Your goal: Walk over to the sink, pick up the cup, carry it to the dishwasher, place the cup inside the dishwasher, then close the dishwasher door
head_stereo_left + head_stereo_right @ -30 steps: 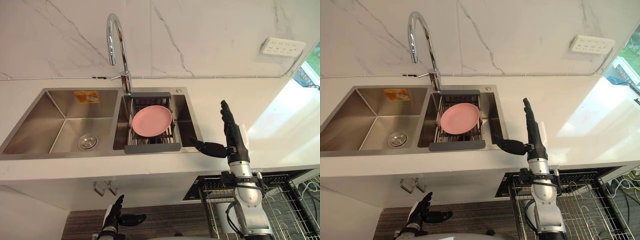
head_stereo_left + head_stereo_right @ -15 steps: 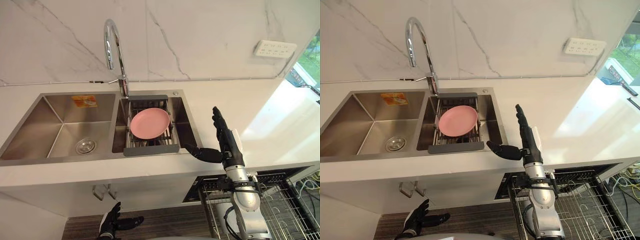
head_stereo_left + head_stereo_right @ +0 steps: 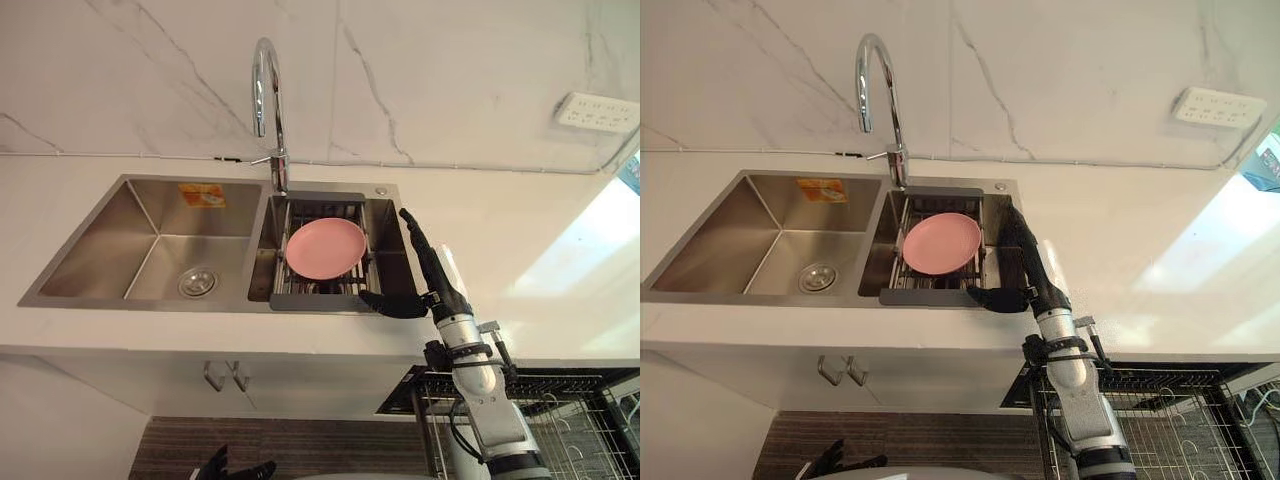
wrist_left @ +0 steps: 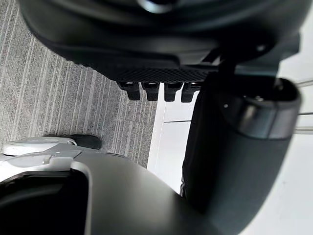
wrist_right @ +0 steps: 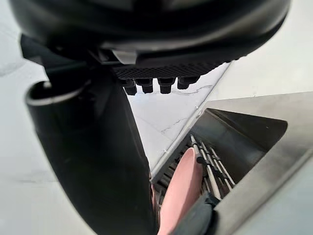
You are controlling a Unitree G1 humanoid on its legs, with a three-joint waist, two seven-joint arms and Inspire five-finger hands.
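My right hand point(image 3: 427, 272) is open, fingers straight and thumb spread, over the right rim of the steel sink point(image 3: 140, 182). Its thumb point(image 3: 392, 302) reaches across the front rim of the right basin. In that basin a pink plate point(image 3: 324, 248) lies on a grey-framed wire rack point(image 3: 932, 296); the right wrist view has the plate point(image 5: 178, 196) just past the thumb. My left hand point(image 3: 836, 462) hangs low over the floor, open and holding nothing. The dishwasher's wire rack point(image 3: 565, 425) stands pulled out at the lower right, under the counter.
A tall chrome faucet point(image 3: 268, 100) rises behind the divide between the two basins. The left basin has a drain point(image 3: 197, 282). White counter point(image 3: 540, 270) stretches to the right, with a wall socket point(image 3: 598, 110) above it. Cabinet handles point(image 3: 225, 376) hang under the sink.
The camera has shifted, sliding the scene right. My right hand has moved left, from over the counter to the sink's right rim. The left hand sits lower in view.
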